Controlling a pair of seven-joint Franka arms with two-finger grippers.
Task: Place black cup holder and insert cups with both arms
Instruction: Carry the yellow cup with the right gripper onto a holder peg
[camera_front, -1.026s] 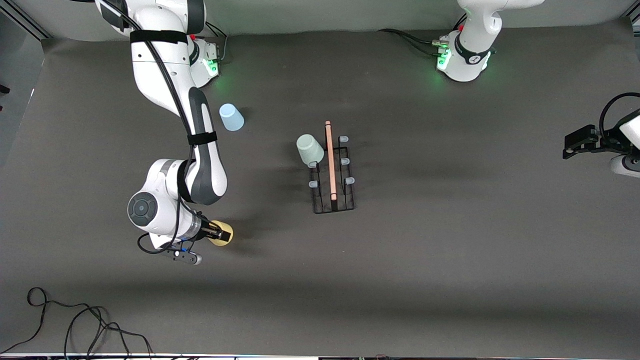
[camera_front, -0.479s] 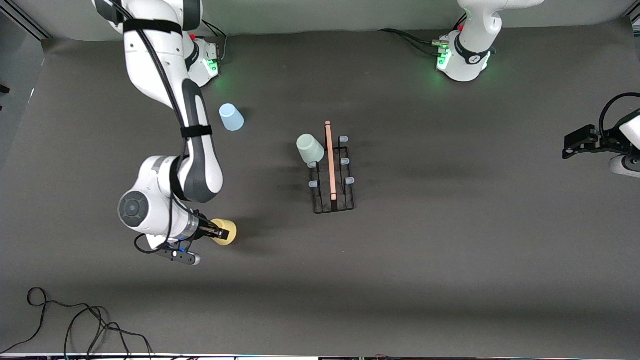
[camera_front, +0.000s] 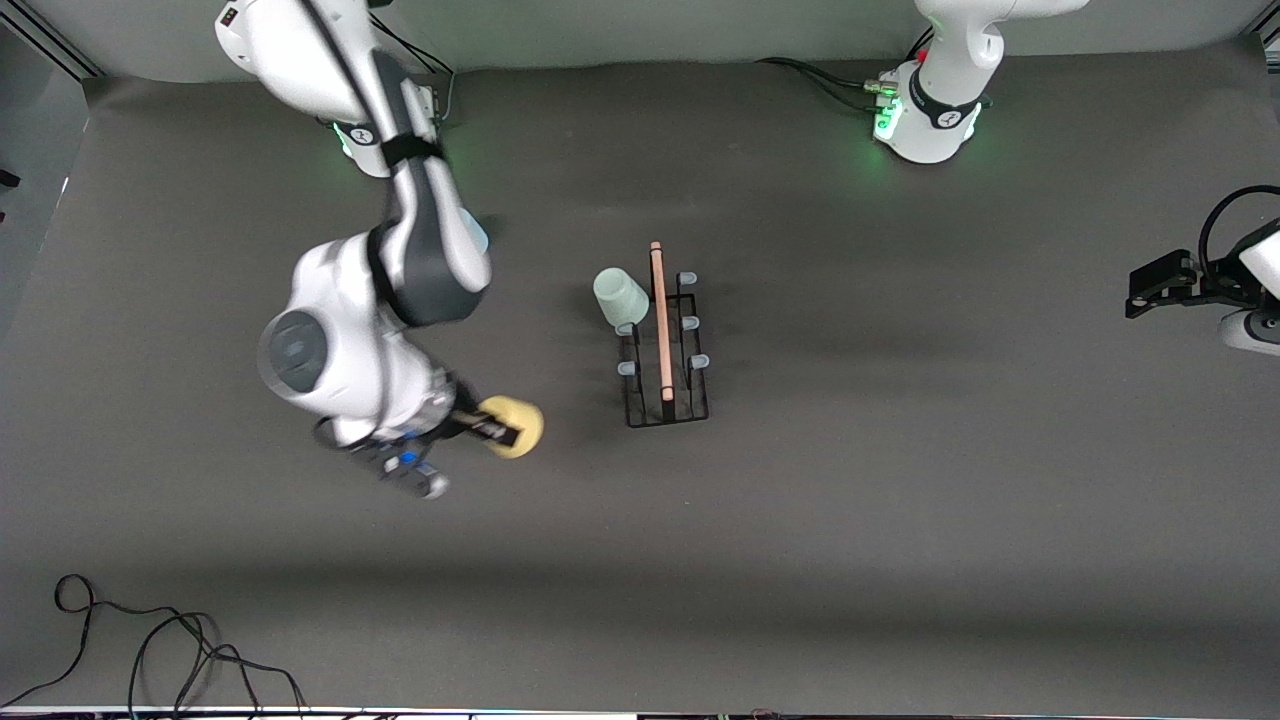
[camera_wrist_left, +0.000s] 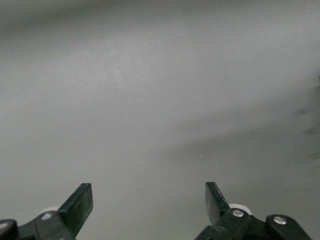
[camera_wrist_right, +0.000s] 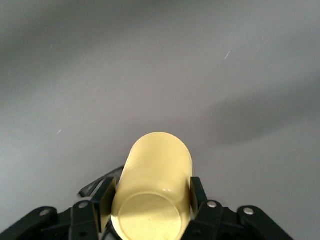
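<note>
Front view: the right gripper (camera_front: 497, 430) grips the yellow cup (camera_front: 515, 427) above the counter (camera_front: 900, 500), beside the black cup holder (camera_front: 665, 345), whose pale rod runs along its middle; a grey-green cup (camera_front: 620, 298) sits upside down on one peg. The left gripper (camera_front: 1160, 285) waits at the counter's edge.

Left wrist view: the left gripper (camera_wrist_left: 149, 200) stands wide over bare counter.

Right wrist view: the fingers (camera_wrist_right: 197, 192) pinch the smooth, plain cup (camera_wrist_right: 152, 190).

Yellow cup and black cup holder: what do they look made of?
Yellow cup, held in the right gripper: probably plastic, smooth with a soft sheen. Black cup holder: thin dark wire, likely coated metal, with a pale wooden-looking rod and pale-capped pegs.
</note>
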